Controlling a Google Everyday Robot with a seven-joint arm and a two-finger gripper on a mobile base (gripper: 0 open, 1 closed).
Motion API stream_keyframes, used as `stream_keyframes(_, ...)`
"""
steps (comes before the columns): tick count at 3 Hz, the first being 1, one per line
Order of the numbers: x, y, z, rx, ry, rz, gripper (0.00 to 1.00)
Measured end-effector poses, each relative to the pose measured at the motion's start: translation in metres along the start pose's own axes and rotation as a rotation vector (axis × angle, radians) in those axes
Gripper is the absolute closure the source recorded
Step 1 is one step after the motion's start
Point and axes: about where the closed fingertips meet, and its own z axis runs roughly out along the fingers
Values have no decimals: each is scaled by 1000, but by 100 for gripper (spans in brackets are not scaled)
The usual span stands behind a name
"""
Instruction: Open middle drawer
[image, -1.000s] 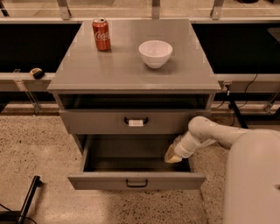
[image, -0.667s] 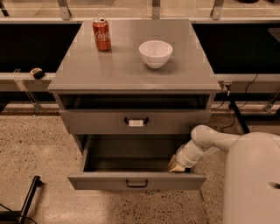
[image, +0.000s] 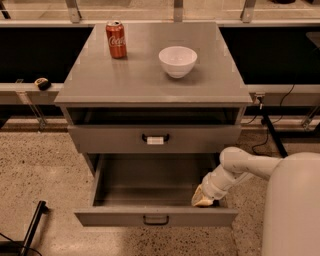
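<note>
The middle drawer (image: 120, 218), grey with a plain black loop handle (image: 155, 219), stands pulled far out below the cabinet top, and its inside looks empty. My gripper (image: 202, 199) is down inside the drawer at its right front corner, just behind the front panel. My white arm (image: 240, 167) reaches in from the right. The drawer above (image: 110, 139), with a white tag on its handle (image: 155, 140), is out only a little.
A red Coke can (image: 116, 39) and a white bowl (image: 177, 61) stand on the cabinet top (image: 150, 82). My white body (image: 295, 210) fills the lower right. Cables (image: 270, 130) run at the right. A black bar (image: 32, 227) lies on the floor at the lower left.
My gripper has moved down and toward the drawer's front, and the middle drawer has slid a little further out. The can and the bowl have not moved.
</note>
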Motion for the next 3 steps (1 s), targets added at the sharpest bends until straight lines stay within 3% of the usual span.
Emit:
stream_keyframes(1,-3,13,-3,-24,-7,7,100)
stream_keyframes(2,-11,47,-19,-78,-63,29,100)
stream_keyframes(3,-25,82,-60,-78,-213,36,98)
